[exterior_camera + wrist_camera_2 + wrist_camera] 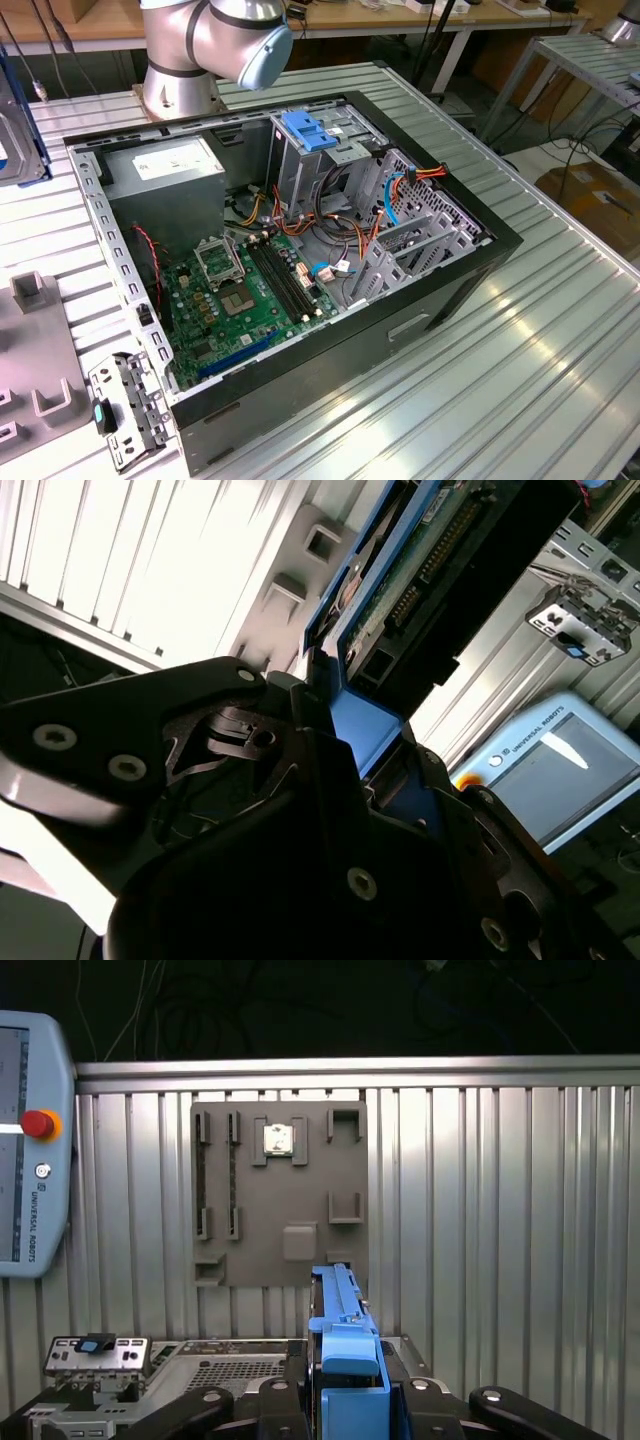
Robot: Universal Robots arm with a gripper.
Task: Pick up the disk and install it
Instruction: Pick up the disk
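Ribbed table [520,380], computer case [330,372], grey fixture [35,405]

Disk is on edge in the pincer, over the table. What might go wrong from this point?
1. The pincer holds the disk on edge by its blue plastic bracket; such a narrow grip may let it tilt or slip.
2. Loose orange and blue cables crowd the drive cage inside the open case; the disk might snag or pinch them on the way in.
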